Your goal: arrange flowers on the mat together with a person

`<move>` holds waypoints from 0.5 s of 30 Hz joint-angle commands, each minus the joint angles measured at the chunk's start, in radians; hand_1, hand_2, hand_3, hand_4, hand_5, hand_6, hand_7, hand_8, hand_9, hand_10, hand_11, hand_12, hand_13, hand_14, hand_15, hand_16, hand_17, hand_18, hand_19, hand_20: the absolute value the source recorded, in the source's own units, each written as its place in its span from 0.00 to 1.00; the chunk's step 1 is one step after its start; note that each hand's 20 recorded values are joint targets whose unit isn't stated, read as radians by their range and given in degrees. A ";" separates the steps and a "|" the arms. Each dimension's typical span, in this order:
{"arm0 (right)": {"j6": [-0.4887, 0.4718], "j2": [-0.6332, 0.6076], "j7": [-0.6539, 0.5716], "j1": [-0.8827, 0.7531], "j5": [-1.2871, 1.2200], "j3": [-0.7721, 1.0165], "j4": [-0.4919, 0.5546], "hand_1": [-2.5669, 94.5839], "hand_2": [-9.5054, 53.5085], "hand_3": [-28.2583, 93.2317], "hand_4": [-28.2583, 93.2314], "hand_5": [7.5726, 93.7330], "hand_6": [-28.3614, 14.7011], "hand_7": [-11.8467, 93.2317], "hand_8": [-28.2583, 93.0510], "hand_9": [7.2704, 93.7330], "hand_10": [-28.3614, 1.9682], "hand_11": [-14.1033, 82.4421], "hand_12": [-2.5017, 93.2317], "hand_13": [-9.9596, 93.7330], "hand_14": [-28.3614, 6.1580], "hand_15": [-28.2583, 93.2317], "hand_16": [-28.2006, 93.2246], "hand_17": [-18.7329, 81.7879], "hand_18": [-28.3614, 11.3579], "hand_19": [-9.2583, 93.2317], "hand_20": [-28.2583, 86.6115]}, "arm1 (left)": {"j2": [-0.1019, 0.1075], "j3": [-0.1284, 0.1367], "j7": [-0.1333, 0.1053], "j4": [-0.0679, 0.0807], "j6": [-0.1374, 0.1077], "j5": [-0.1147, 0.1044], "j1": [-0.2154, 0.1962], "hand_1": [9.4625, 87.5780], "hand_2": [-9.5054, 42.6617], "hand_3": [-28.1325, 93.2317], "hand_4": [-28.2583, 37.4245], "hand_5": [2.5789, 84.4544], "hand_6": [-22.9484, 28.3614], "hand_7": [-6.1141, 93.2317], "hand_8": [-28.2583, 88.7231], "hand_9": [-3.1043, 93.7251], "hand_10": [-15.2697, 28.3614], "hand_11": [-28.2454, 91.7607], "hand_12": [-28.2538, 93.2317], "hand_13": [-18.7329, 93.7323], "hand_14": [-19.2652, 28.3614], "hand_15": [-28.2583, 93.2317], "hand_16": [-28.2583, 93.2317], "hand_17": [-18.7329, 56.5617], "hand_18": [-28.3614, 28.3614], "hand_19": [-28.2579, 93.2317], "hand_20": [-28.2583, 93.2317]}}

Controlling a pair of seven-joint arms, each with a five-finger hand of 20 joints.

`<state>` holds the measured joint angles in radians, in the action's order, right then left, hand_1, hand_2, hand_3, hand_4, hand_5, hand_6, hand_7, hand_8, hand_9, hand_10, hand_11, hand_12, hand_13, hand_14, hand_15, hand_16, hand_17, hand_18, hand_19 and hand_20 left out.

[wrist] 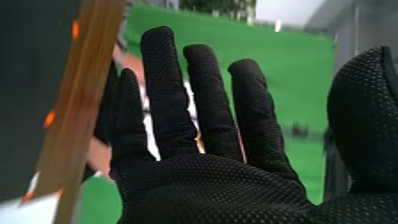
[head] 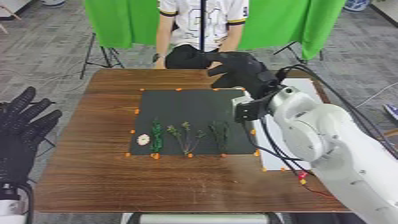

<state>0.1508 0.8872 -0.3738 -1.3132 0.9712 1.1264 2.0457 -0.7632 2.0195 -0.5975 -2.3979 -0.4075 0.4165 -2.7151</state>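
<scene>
The right hand [head: 240, 70] is over the far right part of the table, beyond the dark mat [head: 182, 107], its fingers toward the person's side. In the right wrist view the right hand [wrist: 213, 185] is open, fingers straight and spread, holding nothing. The left hand [head: 19, 135] stays at the table's left, fingers straight and spread. Along the mat's near part lie a pale round flower [head: 143, 139], a green leafy stem [head: 157, 135], a branched sprig [head: 186, 140] and another green sprig [head: 219, 136]. A person sits across, arms lowered, hands hidden or unclear.
A white sheet [head: 277, 134] lies on the table [head: 98, 180] to the right of the mat, partly under the right arm. Orange markers surround the mat. Cables hang along the right arm. A green curtain [head: 133, 25] hangs behind the person.
</scene>
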 commanded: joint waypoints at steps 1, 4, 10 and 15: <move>0.020 -0.073 0.038 -0.298 -0.029 0.167 0.031 0.29 0.15 0.83 0.01 0.42 0.69 0.23 0.14 0.52 0.44 0.28 0.17 0.52 0.29 0.65 0.32 0.23 0.10 0.66 0.42 | -0.001 0.008 -0.023 0.007 -0.018 -0.025 -0.044 0.14 0.30 0.85 0.05 0.37 0.55 0.16 0.17 0.33 0.67 0.37 0.33 0.34 0.84 0.58 0.20 0.13 0.83 0.54 0.37; 0.046 -0.087 0.070 -0.344 -0.038 0.187 0.036 0.29 0.15 0.83 0.01 0.42 0.70 0.23 0.14 0.52 0.44 0.28 0.18 0.51 0.29 0.66 0.32 0.22 0.10 0.65 0.42 | -0.003 -0.008 -0.018 0.013 -0.013 -0.021 -0.030 0.14 0.30 0.85 0.05 0.37 0.55 0.16 0.17 0.33 0.67 0.37 0.33 0.34 0.84 0.58 0.20 0.13 0.83 0.54 0.37; 0.058 -0.074 0.100 -0.392 -0.080 0.213 0.033 0.29 0.15 0.82 0.01 0.44 0.70 0.23 0.14 0.52 0.44 0.29 0.18 0.51 0.29 0.66 0.32 0.22 0.11 0.65 0.42 | -0.011 -0.042 -0.015 0.020 -0.006 -0.015 -0.012 0.14 0.30 0.85 0.05 0.37 0.55 0.16 0.17 0.33 0.68 0.37 0.34 0.34 0.85 0.59 0.20 0.13 0.83 0.55 0.38; 0.084 -0.078 0.111 -0.422 -0.084 0.230 0.041 0.28 0.16 0.82 0.01 0.45 0.70 0.24 0.14 0.52 0.44 0.29 0.18 0.51 0.29 0.66 0.32 0.22 0.11 0.65 0.43 | 0.005 -0.060 -0.021 0.023 -0.014 -0.015 -0.011 0.14 0.30 0.85 0.05 0.37 0.55 0.16 0.17 0.34 0.68 0.37 0.33 0.34 0.85 0.59 0.20 0.13 0.83 0.55 0.37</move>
<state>0.1991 0.8076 -0.2854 -1.6997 0.8950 1.3361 2.0808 -0.7636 1.9844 -0.6143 -2.3861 -0.4134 0.4017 -2.7241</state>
